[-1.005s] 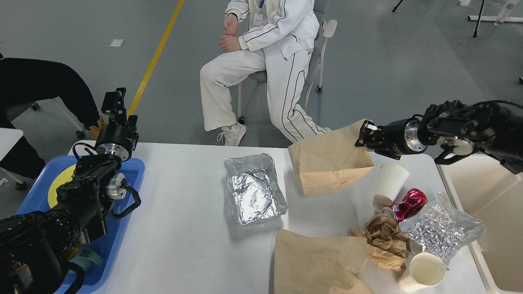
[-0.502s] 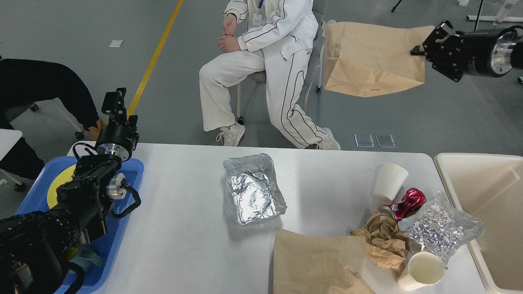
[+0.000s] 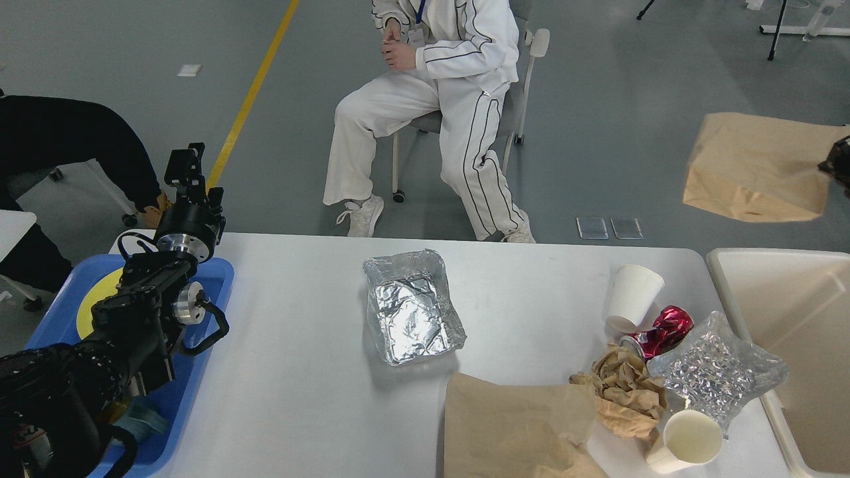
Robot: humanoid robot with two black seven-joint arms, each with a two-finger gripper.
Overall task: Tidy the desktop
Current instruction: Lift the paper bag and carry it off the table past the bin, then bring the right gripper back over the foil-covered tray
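Head view: desktop (image 3: pixel 299 372) fills the lower frame. Foil tray (image 3: pixel 412 309) sits mid-desk, empty. Beige bin (image 3: pixel 783 312) at right edge, nothing visible inside. Blue tray (image 3: pixel 212 279) at left w/ yellow plate (image 3: pixel 89 312). Right gripper (image 3: pixel 838 162) pinches paper bag (image 3: pixel 754 166) above bin; left gripper (image 3: pixel 188 167) over blue tray, can't tell its state.
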